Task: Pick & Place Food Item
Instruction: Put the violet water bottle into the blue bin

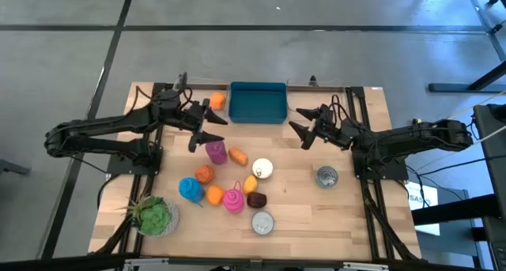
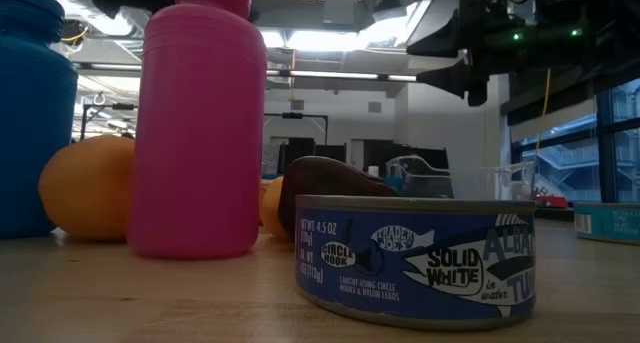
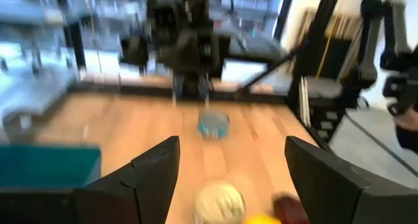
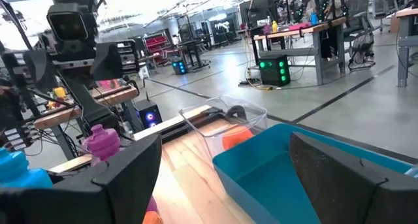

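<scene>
While neither arm holds anything yet, the food items lie bunched in the lower centre of the high view, below both grippers. The left gripper (image 1: 207, 126) hovers with fingers spread and empty just above the purple bottle (image 1: 216, 152), in the centre-left of the frame. The right gripper (image 1: 303, 126) sits at centre-right, its fingers parted wide and empty, beside the blue bin (image 1: 257, 102) at top centre.

The coming move turns on which arm is nearer the cluster. The orange piece (image 1: 238, 156) next to the purple bottle lies below and slightly right of the left gripper, closer to it than to the right one, and the white round item lies about midway between them, so I judge the left arm better placed. The left wrist view agrees: the white round item shows between its spread fingers (image 3: 150, 178), just ahead.

An orange fruit (image 1: 217, 100) rests at the bin's left edge, also on the left arm's side. The closed tin (image 1: 326, 176) lies below the right gripper.
</scene>
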